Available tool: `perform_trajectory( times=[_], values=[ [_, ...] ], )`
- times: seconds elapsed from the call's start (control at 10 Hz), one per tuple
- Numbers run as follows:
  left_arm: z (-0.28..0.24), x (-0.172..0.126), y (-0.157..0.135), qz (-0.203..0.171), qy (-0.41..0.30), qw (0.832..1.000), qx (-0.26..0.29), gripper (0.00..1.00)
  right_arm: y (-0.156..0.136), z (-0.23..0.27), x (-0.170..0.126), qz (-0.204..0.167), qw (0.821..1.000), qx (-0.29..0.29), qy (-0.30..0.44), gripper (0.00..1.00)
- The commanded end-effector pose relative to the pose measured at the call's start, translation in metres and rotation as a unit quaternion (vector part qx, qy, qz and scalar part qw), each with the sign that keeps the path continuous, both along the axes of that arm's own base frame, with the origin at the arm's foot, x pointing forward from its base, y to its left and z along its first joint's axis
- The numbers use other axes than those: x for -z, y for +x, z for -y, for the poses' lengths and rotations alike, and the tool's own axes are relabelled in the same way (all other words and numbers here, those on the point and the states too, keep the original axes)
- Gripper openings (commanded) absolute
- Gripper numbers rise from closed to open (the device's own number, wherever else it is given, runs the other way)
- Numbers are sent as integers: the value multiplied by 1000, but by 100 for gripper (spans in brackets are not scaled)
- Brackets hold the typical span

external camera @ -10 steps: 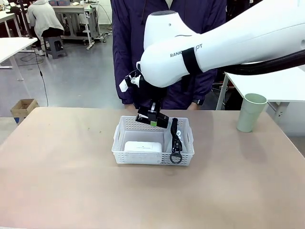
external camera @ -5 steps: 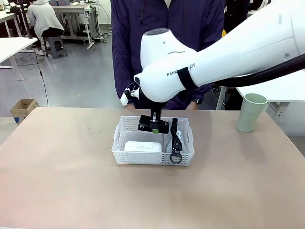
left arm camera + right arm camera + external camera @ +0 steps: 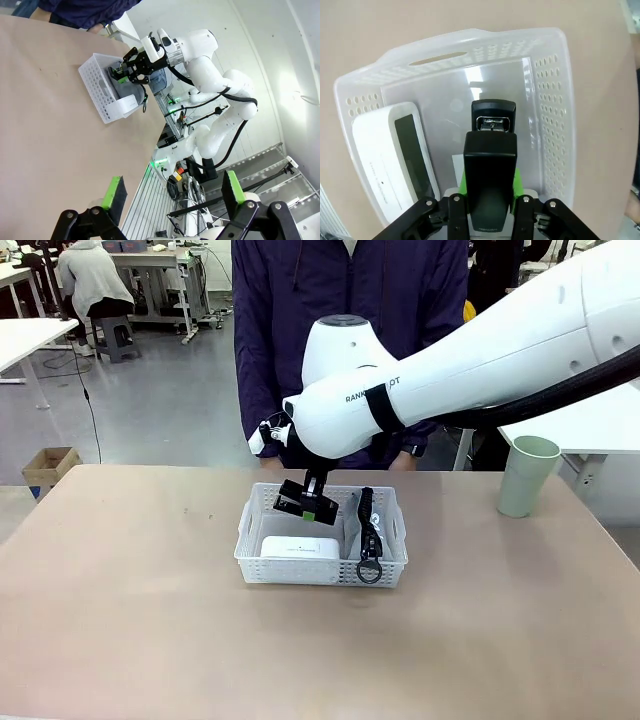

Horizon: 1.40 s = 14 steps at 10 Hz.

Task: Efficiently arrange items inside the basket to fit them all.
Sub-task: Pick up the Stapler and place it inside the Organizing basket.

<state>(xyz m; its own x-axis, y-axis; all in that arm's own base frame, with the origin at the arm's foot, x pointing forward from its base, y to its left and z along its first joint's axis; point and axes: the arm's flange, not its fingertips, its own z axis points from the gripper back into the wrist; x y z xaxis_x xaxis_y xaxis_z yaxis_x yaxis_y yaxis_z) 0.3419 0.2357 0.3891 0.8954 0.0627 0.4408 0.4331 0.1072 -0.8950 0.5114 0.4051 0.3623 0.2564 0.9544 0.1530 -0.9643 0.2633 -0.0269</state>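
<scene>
stapler [image 3: 489, 150], black, clamped between the green pads of the right gripper [image 3: 489, 189]; fingers clenched on its body, metal nose pointing toward the left side of the basket

front view: right gripper [image 3: 307, 506] hangs over the back left part of the basket [image 3: 300, 570], stapler tilted; cannot tell whether it touches the basket floor

white box [image 3: 298, 547] lies flat along the front wall, left side; in the right wrist view it sits beside the stapler, apart from it

black strap [image 3: 370, 538] of the grey pouch runs along the right part of the basket; its ring hangs over the front rim

pale green cup [image 3: 525, 477] upright on the table [image 3: 150, 640], well to the right of the basket, outside it

left gripper [image 3: 174, 192] released, fingers spread wide, nothing between them, held above the table well apart from the basket

person in a dark jacket [image 3: 340, 300] stands at the far edge of the table
</scene>
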Motion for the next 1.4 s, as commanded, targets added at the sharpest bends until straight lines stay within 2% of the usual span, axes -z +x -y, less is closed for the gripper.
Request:
perform_trajectory(
  times=[0.0, 0.2, 0.4, 0.7, 0.8, 0.9, 1.0, 1.3],
  values=[
    [3, -2, -3, -4, 2, 1000, -1, 100, 9, 6, 4, -16, 1000, -4, 17, 37],
    [3, -2, -3, -4, 2, 1000, -1, 100, 7, 11, 10, -15, 1000, 1, 12, 37],
    [3, -2, -3, -4, 2, 1000, -1, 100, 9, 20, 21, -35, 999, 11, 13, 37],
    [3, -2, -3, -4, 2, 1000, -1, 100, 9, 22, 23, -42, 999, 17, 13, 37],
    [3, -2, -3, -4, 2, 1000, -1, 100, 10, 23, 24, -46, 999, 16, 9, 71],
    [3, -2, -3, -4, 2, 1000, -1, 100, 10, 23, 25, -49, 999, 13, 3, 95],
    [3, -2, -3, -4, 2, 1000, -1, 100, 10, 23, 25, -50, 999, 12, 0, 100],
    [3, -2, -3, -4, 2, 1000, -1, 100, 11, 24, 25, -56, 998, 15, 0, 100]
  ],
)
